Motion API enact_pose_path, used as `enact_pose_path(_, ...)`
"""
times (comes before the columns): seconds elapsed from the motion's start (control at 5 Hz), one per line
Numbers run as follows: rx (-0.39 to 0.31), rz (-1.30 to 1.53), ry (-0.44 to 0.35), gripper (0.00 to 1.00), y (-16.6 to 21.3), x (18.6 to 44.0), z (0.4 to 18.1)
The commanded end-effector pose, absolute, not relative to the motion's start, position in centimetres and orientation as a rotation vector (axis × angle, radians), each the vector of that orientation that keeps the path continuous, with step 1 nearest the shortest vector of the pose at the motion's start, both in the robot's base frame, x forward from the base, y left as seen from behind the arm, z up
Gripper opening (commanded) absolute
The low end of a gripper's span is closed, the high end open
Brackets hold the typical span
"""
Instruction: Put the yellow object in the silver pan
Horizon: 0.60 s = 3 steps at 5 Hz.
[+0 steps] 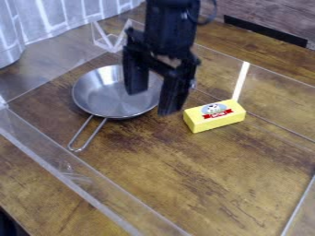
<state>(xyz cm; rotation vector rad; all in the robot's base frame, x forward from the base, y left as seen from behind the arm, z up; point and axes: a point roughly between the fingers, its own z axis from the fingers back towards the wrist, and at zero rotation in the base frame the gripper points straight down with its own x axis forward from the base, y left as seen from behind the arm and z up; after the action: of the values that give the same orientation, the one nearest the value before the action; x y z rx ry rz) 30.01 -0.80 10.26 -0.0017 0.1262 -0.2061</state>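
Black robot gripper (157, 92) w/ fingers spread apart, nothing held, frame centre-top, over right rim of round shiny steel pan (105, 92) w/ wire-loop handle, small yellow rectangular block (215, 115) w/ white-red label just right of gripper, on dark wood tabletop (185, 184)

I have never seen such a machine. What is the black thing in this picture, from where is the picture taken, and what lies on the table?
The black thing is a robot arm's hand, with two fingers pointing down. They stand open and hold nothing. The single picture comes from a camera looking down at the wooden table from one side. On the table lie a round silver pan with a wire handle, empty, and a small yellow object with a white-and-red label, to the right of the pan. The hand hangs between them, over the pan's right edge.
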Motion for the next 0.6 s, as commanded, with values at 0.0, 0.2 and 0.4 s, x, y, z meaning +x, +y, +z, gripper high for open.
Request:
enact_pose_path(0.0, 0.016, -0.365, 0.038, 1.0, -1.9, 32.2, 11.2)
enact_pose_path(0.2, 0.034, -0.485, 0.022, 1.0, -2.8, 33.4, 10.5)
enact_pose_path(0.4, 0.046, -0.539, 0.008, 1.0, -3.5, 34.4, 9.7)
